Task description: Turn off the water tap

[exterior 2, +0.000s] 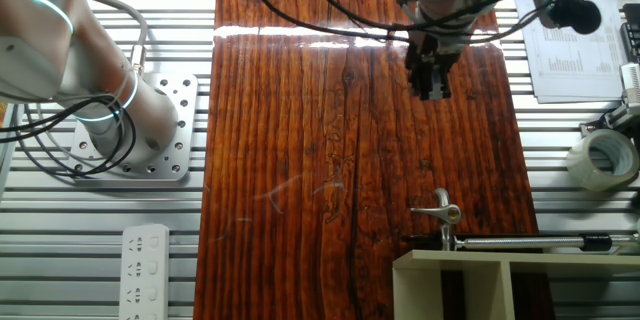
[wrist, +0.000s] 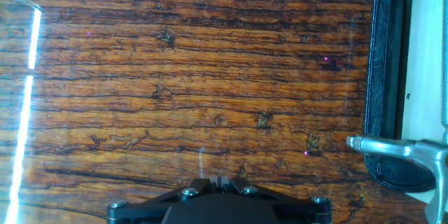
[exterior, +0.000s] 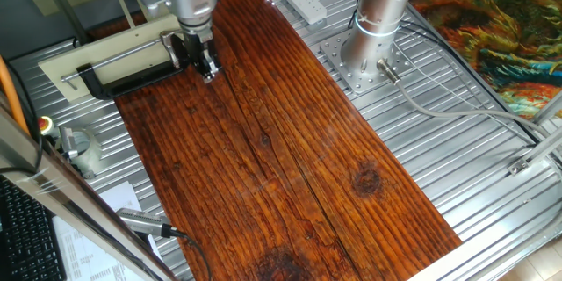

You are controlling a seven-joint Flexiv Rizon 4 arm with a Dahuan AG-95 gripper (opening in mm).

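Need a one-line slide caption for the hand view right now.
Hand view: wooden board below, metal tap handle and black C-clamp at right edge, gripper not yet on it.

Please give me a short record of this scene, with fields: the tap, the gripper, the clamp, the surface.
tap: small metal tap at the board's edge, held at the clamp
gripper: gripper above the board, apart from the tap, holding nothing; shut
clamp: black C-clamp lying by the pale wooden block
surface: dark wooden board
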